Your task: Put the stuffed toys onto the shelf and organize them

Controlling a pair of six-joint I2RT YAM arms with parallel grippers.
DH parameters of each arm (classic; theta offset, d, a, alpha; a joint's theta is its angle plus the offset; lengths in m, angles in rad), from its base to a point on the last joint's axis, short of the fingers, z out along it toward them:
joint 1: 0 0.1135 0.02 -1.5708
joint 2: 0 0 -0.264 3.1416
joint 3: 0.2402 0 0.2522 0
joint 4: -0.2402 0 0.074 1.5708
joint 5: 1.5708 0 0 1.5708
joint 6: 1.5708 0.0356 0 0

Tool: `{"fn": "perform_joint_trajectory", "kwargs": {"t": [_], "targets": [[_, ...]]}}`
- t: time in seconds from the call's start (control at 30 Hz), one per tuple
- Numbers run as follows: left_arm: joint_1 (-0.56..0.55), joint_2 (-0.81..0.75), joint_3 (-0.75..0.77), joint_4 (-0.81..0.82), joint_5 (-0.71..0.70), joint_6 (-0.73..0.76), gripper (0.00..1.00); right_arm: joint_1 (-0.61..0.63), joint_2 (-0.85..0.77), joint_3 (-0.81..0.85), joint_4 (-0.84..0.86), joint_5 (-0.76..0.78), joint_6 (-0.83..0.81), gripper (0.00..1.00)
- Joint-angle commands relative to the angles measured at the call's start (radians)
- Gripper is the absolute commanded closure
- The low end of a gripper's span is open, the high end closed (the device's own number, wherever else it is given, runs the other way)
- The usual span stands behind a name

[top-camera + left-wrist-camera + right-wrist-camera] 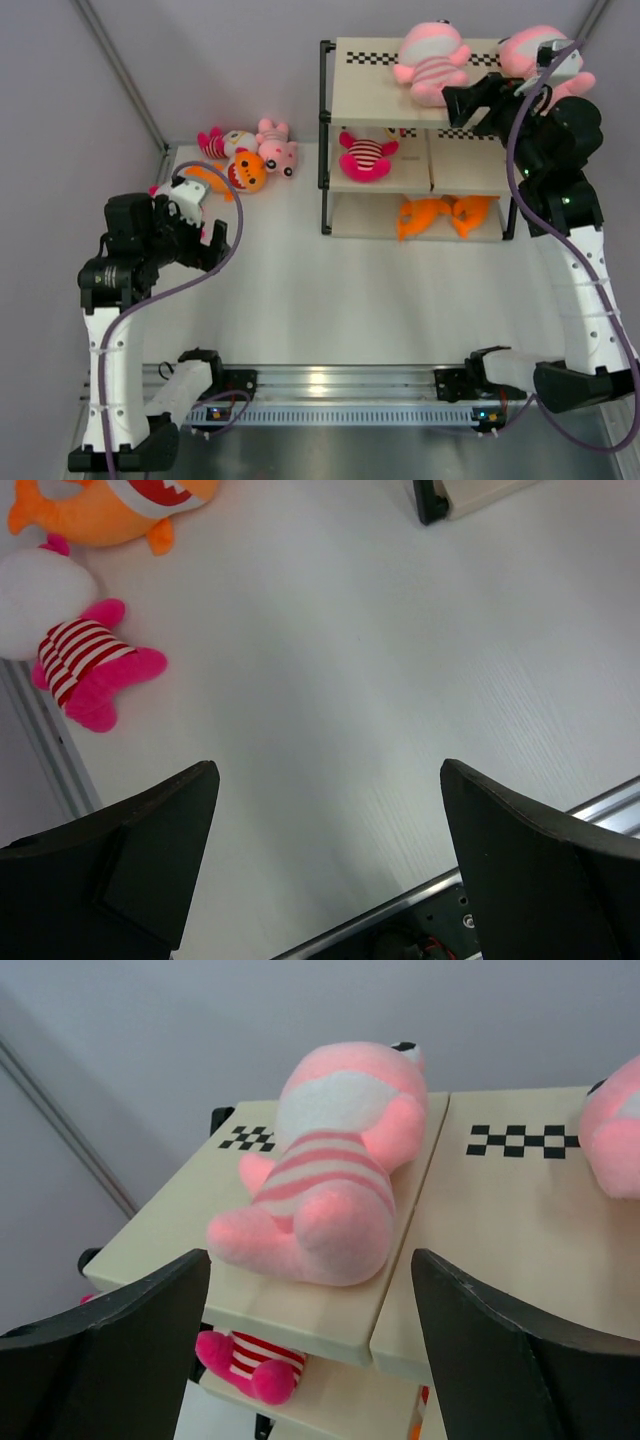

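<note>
Right gripper (310,1258) wide in front of pale pink toy (330,1170) on shelf (480,1220) top; left gripper (330,770) wide above worktop (350,660); another pink toy (615,1130) cut off.

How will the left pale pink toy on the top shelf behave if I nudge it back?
The pale pink toy looks plush and rounded, so it would likely squash before sliding. It lies flat on the top board, so rolling seems unlikely. Its feet reach the front edge; a pull could drop it.

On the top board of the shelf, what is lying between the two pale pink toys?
Only bare shelf board with a checkered strip, no toy; the right wrist view shows it.
</note>
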Motion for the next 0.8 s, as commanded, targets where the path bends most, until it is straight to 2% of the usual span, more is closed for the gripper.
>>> {"fn": "perform_joint_trajectory", "kwargs": {"t": [0.0, 0.1, 0.2, 0.37, 0.4, 0.47, 0.5, 0.57, 0.6, 0.63, 0.7, 0.77], "targets": [[-0.002, 0.07, -0.004, 0.042, 0.11, 0.08, 0.01, -0.012, -0.071, 0.07, -0.012, -0.051, -0.057, 0.17], [0.0, 0.22, 0.031, 0.091, 0.129, 0.093, 0.02, -0.013, -0.109, 0.066, -0.033, -0.081, -0.077, 0.17], [-0.011, 0.432, 0.168, 0.2, 0.04, 0.016, 0.06, -0.012, -0.169, 0.011, -0.026, -0.101, -0.094, 0.17], [-0.157, 0.783, 0.353, 0.399, -0.225, -0.03, 0.12, -0.012, -0.284, -0.132, 0.016, -0.103, -0.117, 0.16], [-0.195, 0.905, 0.424, 0.429, -0.25, -0.028, 0.12, -0.012, -0.296, -0.146, 0.02, -0.115, -0.123, 0.16], [-0.211, 1.016, 0.508, 0.508, -0.305, -0.065, 0.14, -0.012, -0.319, -0.183, 0.023, -0.129, -0.14, 0.16], [-0.211, 1.137, 0.605, 0.53, -0.328, -0.082, 0.14, -0.012, -0.325, -0.192, 0.021, -0.144, -0.141, 0.16], [-0.209, 1.25, 0.711, 0.561, -0.381, -0.126, 0.13, -0.013, -0.339, -0.212, 0.009, -0.156, -0.154, 0.16], [-0.211, 1.3, 0.815, 0.579, -0.405, -0.139, 0.13, -0.013, -0.344, -0.217, -0.006, -0.163, -0.158, 0.16], [-0.212, 1.398, 0.865, 0.587, -0.411, -0.165, 0.13, -0.012, -0.353, -0.223, -0.013, -0.166, -0.172, 0.16], [-0.218, 1.472, 0.965, 0.64, -0.47, -0.183, 0.11, -0.012, -0.365, -0.238, -0.028, -0.172, -0.192, 0.16], [-0.237, 1.544, 0.97, 0.709, -0.536, -0.139, 0.09, -0.012, -0.385, -0.26, -0.033, -0.17, -0.22, 0.16]]}}
